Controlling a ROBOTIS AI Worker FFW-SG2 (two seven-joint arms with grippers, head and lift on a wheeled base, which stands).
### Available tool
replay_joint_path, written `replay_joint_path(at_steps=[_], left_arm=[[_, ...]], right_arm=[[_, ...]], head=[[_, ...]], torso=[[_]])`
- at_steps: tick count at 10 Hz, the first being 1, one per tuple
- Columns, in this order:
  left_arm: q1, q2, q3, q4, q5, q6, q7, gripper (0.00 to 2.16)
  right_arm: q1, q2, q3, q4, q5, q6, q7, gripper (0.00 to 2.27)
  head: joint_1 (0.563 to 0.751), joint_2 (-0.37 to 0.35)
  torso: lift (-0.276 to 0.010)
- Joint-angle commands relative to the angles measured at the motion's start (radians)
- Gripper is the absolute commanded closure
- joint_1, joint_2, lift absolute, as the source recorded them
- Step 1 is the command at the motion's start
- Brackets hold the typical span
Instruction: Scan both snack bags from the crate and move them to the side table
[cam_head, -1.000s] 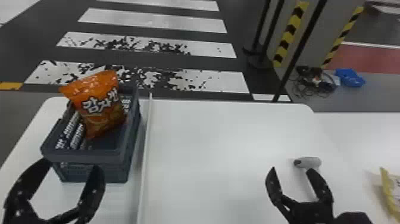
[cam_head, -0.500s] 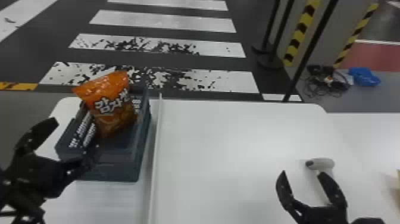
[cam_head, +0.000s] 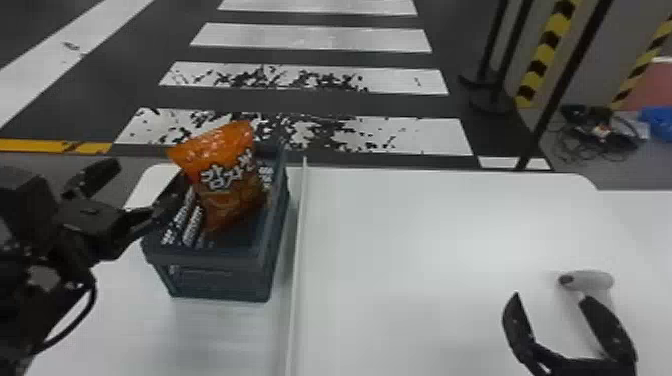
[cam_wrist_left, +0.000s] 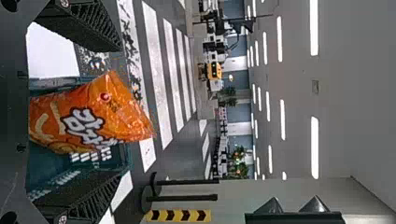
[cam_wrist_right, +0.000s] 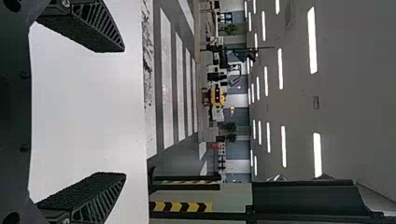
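From where I stand, the orange snack bag (cam_head: 227, 180) sits tilted in the dark crate (cam_head: 215, 277) at the left of the white counter (cam_head: 425, 225), its top poking well above the rim. The left gripper (cam_head: 150, 175) is at the crate's left side, its fingers spread wide and gripping nothing, pointed at the bag; one finger reaches about to the crate's left rim, though I can't tell whether they touch. A thin white strip (cam_head: 299, 225) runs near to far just right of the crate. Over at the near right, the right gripper (cam_head: 550, 296) hangs above the counter, fingers open too, with nothing between them. A pale rounded device (cam_head: 592, 280) with a dark end lies by its right-hand finger. Beyond the counter, a crosswalk (cam_head: 310, 37) is marked on the floor.
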Motion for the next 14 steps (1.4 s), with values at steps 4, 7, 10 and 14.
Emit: replay_joint_path(at_steps=[4,7,10,14], left_arm=[[-0.193,0.032,0.003,0.279,0.010,-0.030,-0.116,0.06],[-0.349,0.021,-0.048,0.481,-0.029,-0.036,-0.248,0.05],[-0.489,0.019,-0.127,0.625,-0.081,-0.039,-0.351,0.05],[-0.662,0.012,-0.262,0.832,-0.138,-0.116,-0.426,0.05]], right_arm=[[0.002,0.000,0.022,-0.029,0.022,0.057,0.000,0.04],[0.022,0.002,0.022,-0.041,0.024,0.057,0.000,0.04],[0.027,0.005,0.024,-0.038,0.024,0.054,0.000,0.04],[0.022,0.005,0.019,-0.035,0.024,0.054,0.000,0.04]], head=[[0.695,0.077],[0.695,0.111],[0.695,0.093],[0.695,0.064]], torso=[[-0.099],[-0.099],[-0.099],[-0.099]])
